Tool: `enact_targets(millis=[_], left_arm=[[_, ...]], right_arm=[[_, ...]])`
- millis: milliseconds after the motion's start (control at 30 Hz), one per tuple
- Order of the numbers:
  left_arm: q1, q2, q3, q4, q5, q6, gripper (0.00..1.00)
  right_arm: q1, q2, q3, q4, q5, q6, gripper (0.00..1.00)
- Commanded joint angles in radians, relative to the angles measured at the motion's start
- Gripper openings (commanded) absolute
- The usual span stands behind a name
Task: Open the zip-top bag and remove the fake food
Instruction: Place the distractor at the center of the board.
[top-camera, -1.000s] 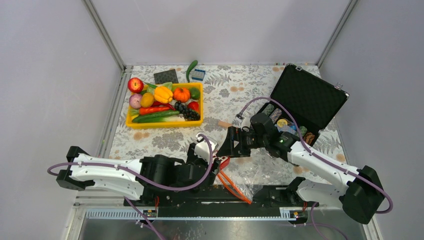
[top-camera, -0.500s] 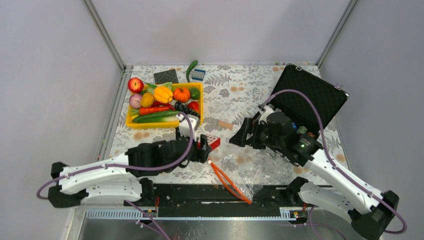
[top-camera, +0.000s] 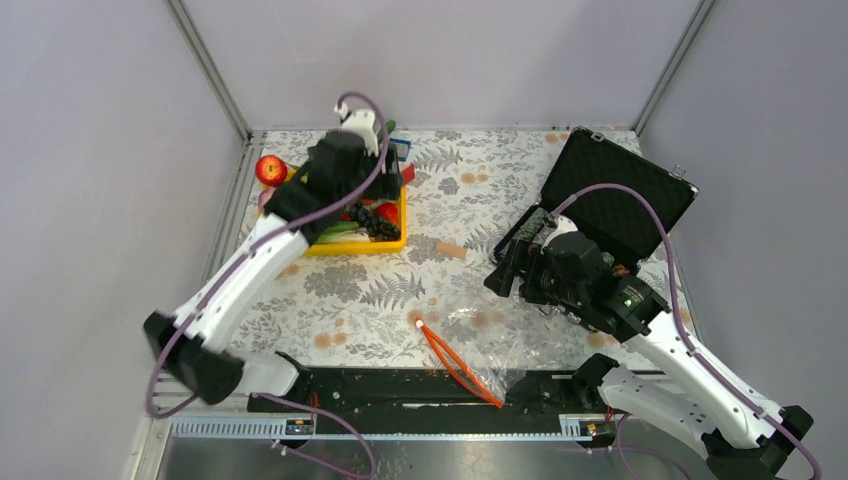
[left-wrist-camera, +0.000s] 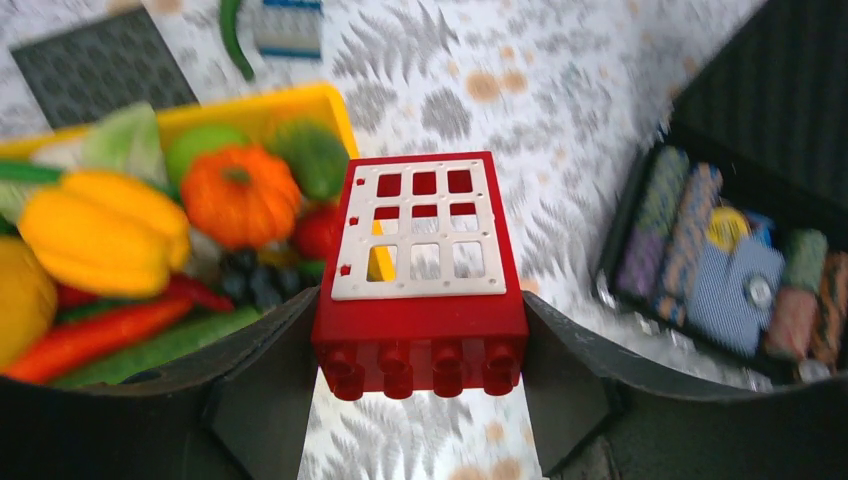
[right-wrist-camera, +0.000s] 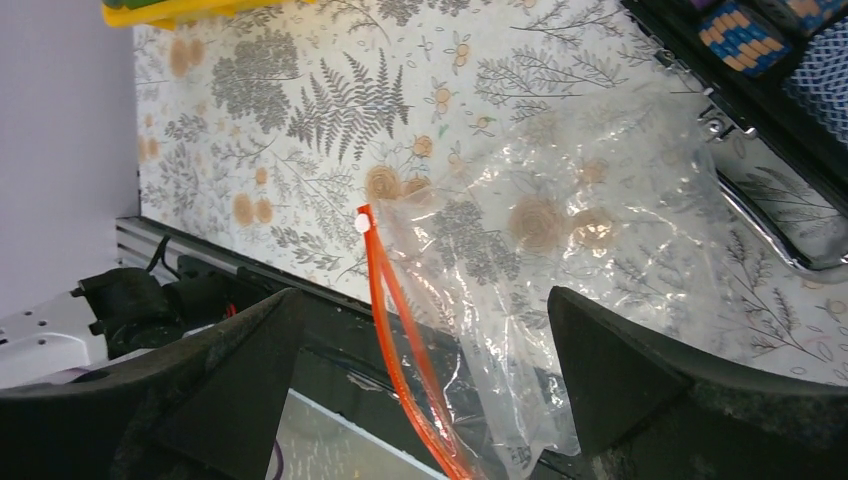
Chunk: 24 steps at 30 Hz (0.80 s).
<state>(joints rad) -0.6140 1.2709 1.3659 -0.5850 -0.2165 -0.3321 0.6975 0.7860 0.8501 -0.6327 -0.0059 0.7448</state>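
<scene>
**L arm's over the tray w/ a block, bag sits under R**

Rn the bag (top-camera: 490, 340) lies flat at the near edge of the table (top-camera: 450, 190), about centre, just beside the case (top-camera: 620, 195). It's right under my R gripper (right-wrist-camera: 415, 300); in the R wrist cam it fills the gap between the fingers. So R is def the nearer arm. L gripper (left-wrist-camera: 418, 320) is well away, up over the tray (top-camera: 380, 245) at far left.

Zip (top-camera: 457, 363) runs diagonal: white slider (top-camera: 418, 323) end points toward table centre, other end goes off over the near edge. From R's cam it crosses roughly square to the line between the fingers, closer to the finger on that cam's left.

Fingers: R spread as wide as they go, holding nothing, looks like hovering, not touching plastic. L part-closed, clamped on the sides of a red block (left-wrist-camera: 420, 240), which hangs above the tray's right rim next to the pumpkin (left-wrist-camera: 235, 195).

Fake food (pumpkin, pepper (left-wrist-camera: 100, 215), apple (top-camera: 270, 169)) is in the tray. Bag looks empty imo, zip strips look parted. Any more bag work is R's job.
</scene>
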Motion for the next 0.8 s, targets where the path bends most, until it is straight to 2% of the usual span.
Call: enact_targets(millis=[0,167,233,333,500,767], left_arm=[[0.168,0.214,0.212,0.055,0.188,0.095,0.29],[0.317,0.581,0.622,-0.045,0.293,0.073,0.30],[0.378,0.760,0.872,-0.083,0.384,0.006,0.30],[0.444,0.956,1.052,-0.036,0.444,-0.110,0.30],[0.491,1.096,1.042,0.136,0.436,-0.229,0.31],[0.493,1.125,0.925,0.303,0.273,-0.323,0.33]], right_arm=[[-0.011,0.001,0.017,-0.032,0.066,-0.032,1.00],[-0.039,0.138,0.104,-0.022,0.067,-0.119,1.00],[-0.069,0.217,0.156,-0.021,0.040,-0.156,1.00],[-0.116,0.304,0.214,-0.011,-0.006,-0.203,1.00],[-0.223,0.376,0.234,0.025,-0.083,-0.226,1.00],[-0.318,0.423,0.223,0.059,-0.160,-0.229,1.00]])
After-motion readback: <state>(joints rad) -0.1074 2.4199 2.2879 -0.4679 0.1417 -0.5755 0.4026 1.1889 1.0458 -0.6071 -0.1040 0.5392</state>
